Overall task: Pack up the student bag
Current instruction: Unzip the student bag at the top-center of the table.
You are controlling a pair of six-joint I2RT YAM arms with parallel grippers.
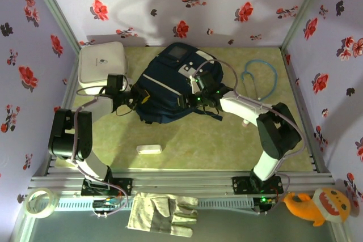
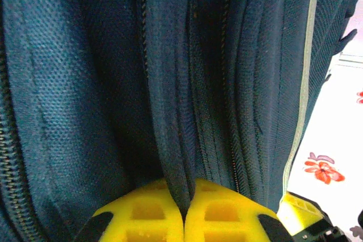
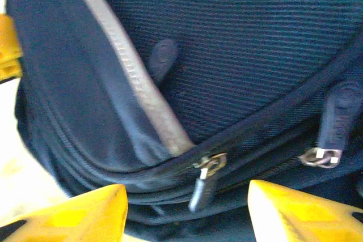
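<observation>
Bag [image 1: 170, 83] lies flat in the middle of the worktop [image 1: 193, 140], the left pincer [image 2: 182, 211] clamped shut on a fold of its navy fabric, the right pincer [image 3: 184, 199] standing open with a zip pull [image 3: 203, 182] in the gap.

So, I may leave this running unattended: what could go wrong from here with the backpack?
1. The left gripper pinches only a thin fold of the backpack; that hold could slip if the zipper gets pulled.
2. The right gripper is open around one zipper pull, but a second pull sits close by; it may catch cloth or the wrong pull.
</observation>
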